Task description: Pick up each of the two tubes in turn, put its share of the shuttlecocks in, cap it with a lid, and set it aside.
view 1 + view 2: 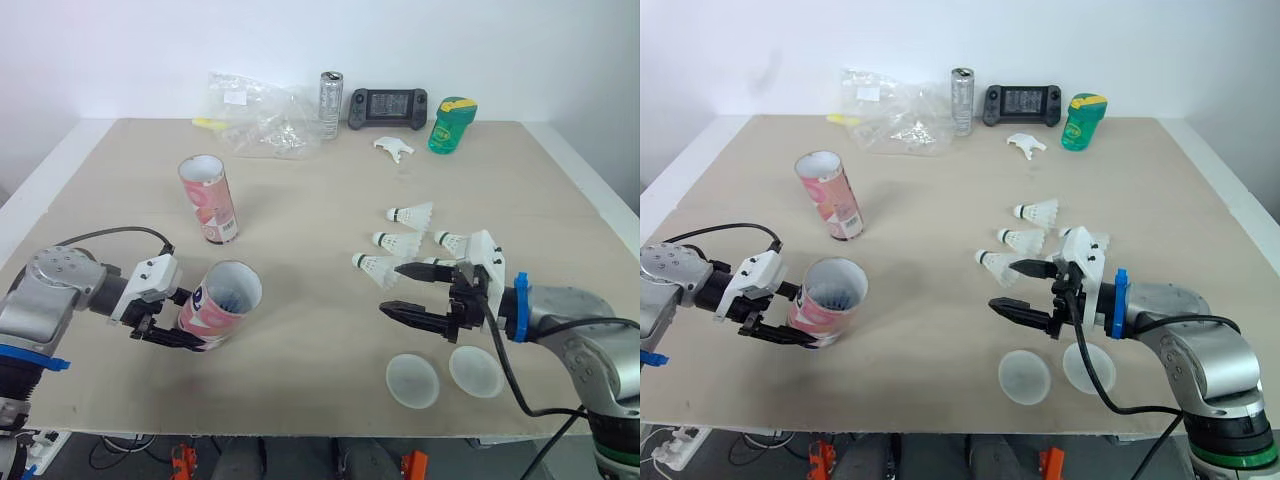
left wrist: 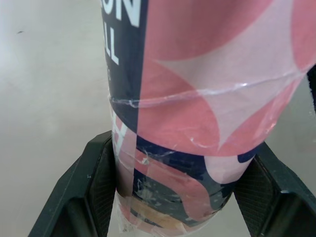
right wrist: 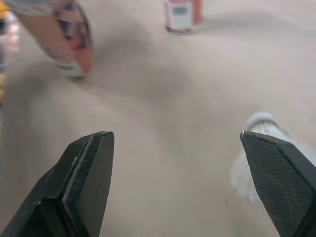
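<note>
Two round translucent lids (image 1: 412, 381) lie nearest, at the front edge of the tabletop (image 1: 300, 230), just beside the right pincer (image 1: 392, 288). This pincer is wide open and empty, with its tips near the closest of five shuttlecocks (image 1: 375, 267). The left pincer (image 1: 172, 320) is closed on one pink tube (image 1: 222, 300), which is tilted with its mouth up and toward the right. A second tube (image 1: 210, 198) stands upright further back. I think the right pincer should grip the shuttlecock lightly, without crushing the feathers, and bring it cork first to the held tube's mouth.

Glossy film-wrapped tube (image 2: 197, 108); matt table (image 1: 320, 200); frosted plastic lids (image 1: 412, 381).
</note>
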Motion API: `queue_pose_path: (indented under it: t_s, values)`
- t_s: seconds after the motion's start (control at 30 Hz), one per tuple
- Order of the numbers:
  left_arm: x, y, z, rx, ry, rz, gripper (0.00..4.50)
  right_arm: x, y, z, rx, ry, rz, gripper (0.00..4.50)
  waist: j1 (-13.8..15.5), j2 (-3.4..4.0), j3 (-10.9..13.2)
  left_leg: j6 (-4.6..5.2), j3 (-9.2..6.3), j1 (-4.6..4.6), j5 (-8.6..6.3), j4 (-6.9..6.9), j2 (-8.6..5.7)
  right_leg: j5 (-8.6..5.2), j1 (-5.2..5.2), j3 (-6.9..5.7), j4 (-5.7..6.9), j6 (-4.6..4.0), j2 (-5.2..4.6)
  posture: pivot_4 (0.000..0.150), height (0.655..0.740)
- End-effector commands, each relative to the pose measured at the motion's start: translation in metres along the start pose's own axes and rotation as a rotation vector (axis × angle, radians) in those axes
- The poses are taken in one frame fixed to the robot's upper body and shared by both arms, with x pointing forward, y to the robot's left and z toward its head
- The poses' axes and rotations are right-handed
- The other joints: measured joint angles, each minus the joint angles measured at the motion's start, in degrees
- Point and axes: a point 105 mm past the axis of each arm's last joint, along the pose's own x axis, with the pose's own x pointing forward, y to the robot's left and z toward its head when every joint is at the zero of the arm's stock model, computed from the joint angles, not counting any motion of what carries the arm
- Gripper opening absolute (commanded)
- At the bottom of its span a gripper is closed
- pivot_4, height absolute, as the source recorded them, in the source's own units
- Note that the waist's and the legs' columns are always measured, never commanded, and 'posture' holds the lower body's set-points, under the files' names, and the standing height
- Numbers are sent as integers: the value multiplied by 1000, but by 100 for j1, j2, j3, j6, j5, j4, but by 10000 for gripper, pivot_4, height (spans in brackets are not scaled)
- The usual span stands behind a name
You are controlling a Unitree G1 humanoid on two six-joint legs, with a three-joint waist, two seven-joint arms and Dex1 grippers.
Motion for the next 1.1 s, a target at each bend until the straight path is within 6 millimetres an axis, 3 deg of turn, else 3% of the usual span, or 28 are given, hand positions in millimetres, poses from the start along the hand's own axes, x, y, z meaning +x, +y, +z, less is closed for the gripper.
queue_pose_path:
  t_s: [0.03, 0.4, 0.53, 0.7, 0.8, 0.9, 1.03, 1.1]
  values:
    - [3, -3, 4, 8, 2, -24, 28118, 3, -11, 4, -5, -36, -53, 43878, -4, -5, 2, 0, 3, 3, 2, 3, 0, 2, 1, 4, 0, -5, 0, 1500, 7213]
    - [3, -4, 5, 27, 24, -9, 28118, 39, -35, -21, 56, 22, -94, 43878, 7, -11, 5, -2, 8, -5, 4, 0, 2, 0, -6, 10, -1, 2, 4, 1500, 7213]
    - [2, -6, 6, 29, 22, -6, 28118, 52, -38, -23, 51, 23, -88, 27004, 6, -12, 5, -2, 9, -9, 3, 0, 1, -4, -6, 10, -3, 4, 2, 1500, 7213]
    - [2, -7, 8, 29, 20, -2, 28118, 60, -37, -20, 23, 24, -75, 1047, 7, -12, 6, -2, 8, -8, 3, 0, 1, -2, -6, 9, -2, 3, 3, 1500, 7213]
    - [1, -8, 8, 30, 20, 1, 28118, 59, -29, -15, -1, 7, -33, 388, 7, -12, 6, -2, 9, -9, 3, 0, 1, -3, -6, 9, -3, 4, 2, 1500, 7213]
    - [1, -8, 8, 30, 21, 2, 28118, 58, -9, -3, -48, -26, 66, 388, 6, -11, 6, -2, 8, -10, 3, -3, 2, -5, -8, 9, -3, 3, 3, 1500, 7213]
    - [2, -9, 6, 28, 20, -2, 28118, 54, 33, 39, -167, -132, 291, 388, 4, -9, 7, -1, 6, -9, 2, -6, 3, -6, -8, 8, -3, 0, 6, 1500, 7213]
    - [2, -9, 6, 28, 20, -5, 28118, 53, 44, 53, -224, -151, 360, 388, 4, -9, 8, -1, 5, -9, 2, -5, 4, -5, -8, 7, -2, 1, 5, 1500, 7213]
